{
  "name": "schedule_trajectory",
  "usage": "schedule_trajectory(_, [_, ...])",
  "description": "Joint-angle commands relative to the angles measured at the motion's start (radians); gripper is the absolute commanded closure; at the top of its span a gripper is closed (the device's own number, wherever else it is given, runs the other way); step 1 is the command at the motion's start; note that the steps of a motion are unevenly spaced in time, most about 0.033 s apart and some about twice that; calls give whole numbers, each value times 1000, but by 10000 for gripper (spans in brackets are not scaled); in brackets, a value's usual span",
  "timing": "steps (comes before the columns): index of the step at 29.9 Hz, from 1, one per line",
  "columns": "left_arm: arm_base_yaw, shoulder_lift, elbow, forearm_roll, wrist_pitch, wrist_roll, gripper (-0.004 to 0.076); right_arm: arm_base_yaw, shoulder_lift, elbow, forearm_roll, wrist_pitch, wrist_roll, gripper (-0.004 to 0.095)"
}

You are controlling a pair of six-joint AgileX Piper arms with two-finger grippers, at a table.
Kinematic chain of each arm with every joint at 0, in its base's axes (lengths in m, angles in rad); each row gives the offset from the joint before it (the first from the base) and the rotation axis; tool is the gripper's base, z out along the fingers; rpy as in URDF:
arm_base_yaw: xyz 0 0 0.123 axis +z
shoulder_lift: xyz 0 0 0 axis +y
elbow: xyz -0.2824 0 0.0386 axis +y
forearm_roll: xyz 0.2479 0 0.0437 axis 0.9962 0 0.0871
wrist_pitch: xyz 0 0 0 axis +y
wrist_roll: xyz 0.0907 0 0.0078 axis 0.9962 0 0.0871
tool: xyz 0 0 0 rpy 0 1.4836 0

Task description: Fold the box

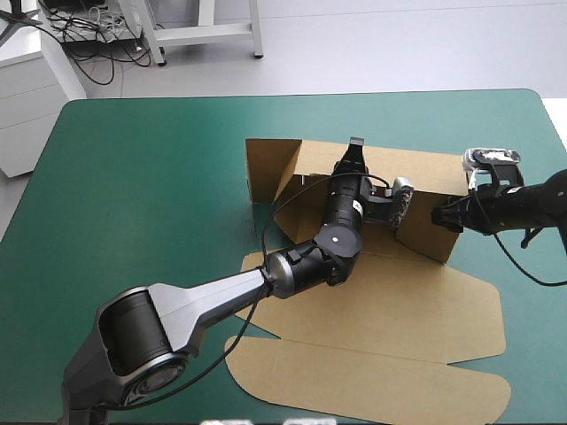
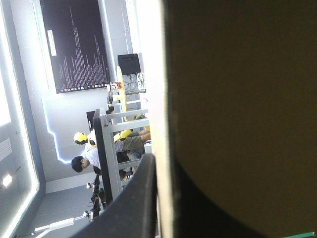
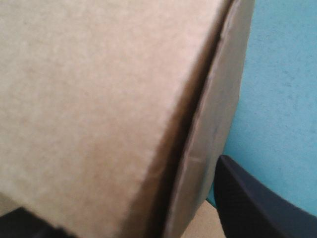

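Box stood walls up, lid flat on the near side of your left gripper, which had nipped the far wall, fingers nearly together on the board. Your right gripper stood spread astride the end corner, cover just beside it.

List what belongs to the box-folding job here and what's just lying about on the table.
In the job: the box, far walls raised, lid flat; the left gripper, clamped on its far wall; the right gripper, at its right wall.
Lying about: no loose things show, only the table under the box.
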Motion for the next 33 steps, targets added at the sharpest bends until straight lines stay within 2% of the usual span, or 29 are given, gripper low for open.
schedule_trajectory(1, [-10,-42,-22,4,-4,-13,734,-4,-13,-25,42,-27,-13,333])
schedule_trajectory(26, [-10,-42,-22,12,0,-13,734,-4,28,-25,53,-25,-6,344])
schedule_trajectory(28, [-10,-42,-22,12,0,-13,734,-4,28,-24,53,-27,-6,415])
schedule_trajectory(29, [-10,-42,-22,12,0,-13,734,-4,29,-24,53,-27,-5,491])
schedule_trajectory(32, [-10,-42,-22,12,0,-14,734,-4,35,-22,53,-24,6,842])
schedule_trajectory(33, [-10,-42,-22,12,0,-18,734,-4,37,-23,53,-21,6,927])
